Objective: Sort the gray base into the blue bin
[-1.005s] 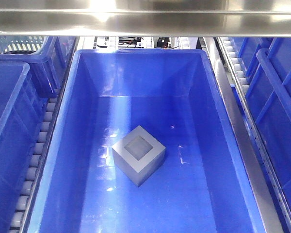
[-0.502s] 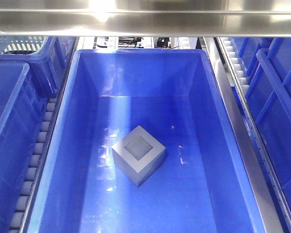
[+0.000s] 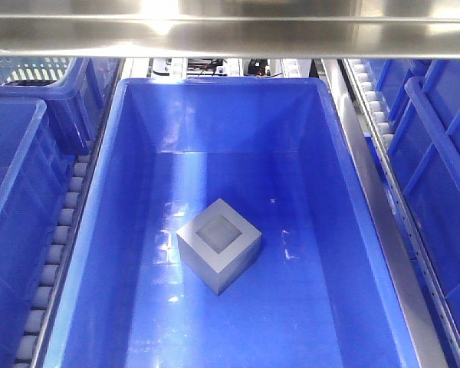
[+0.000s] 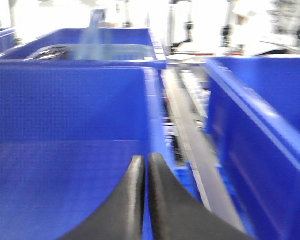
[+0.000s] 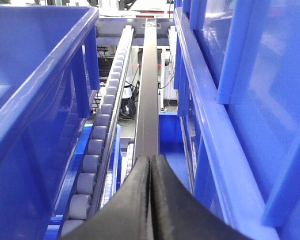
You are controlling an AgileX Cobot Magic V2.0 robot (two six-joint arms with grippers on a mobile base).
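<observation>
Fingers: left gripper (image 4: pixel 145 165) pressed together, empty; right gripper (image 5: pixel 150 165) likewise, above a roller conveyor (image 5: pixel 92 165).
Block: gray base (image 3: pixel 219 244) rests recess-up on the floor of the blue bin (image 3: pixel 345 176), just toward 6 o'clock of centre.
Technique: judged sorted; keep both arms clear of the rim.
Obscured: left wrist view blurred; neither arm appears in the front view.

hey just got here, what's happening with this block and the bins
Nothing is being handled right now. The gray base sits alone on the floor of the blue bin, recess facing up, so the sort looks done. Both grippers are shut and empty: the left gripper is over the corner of a blue tote, the right gripper over the roller track between bins.
</observation>
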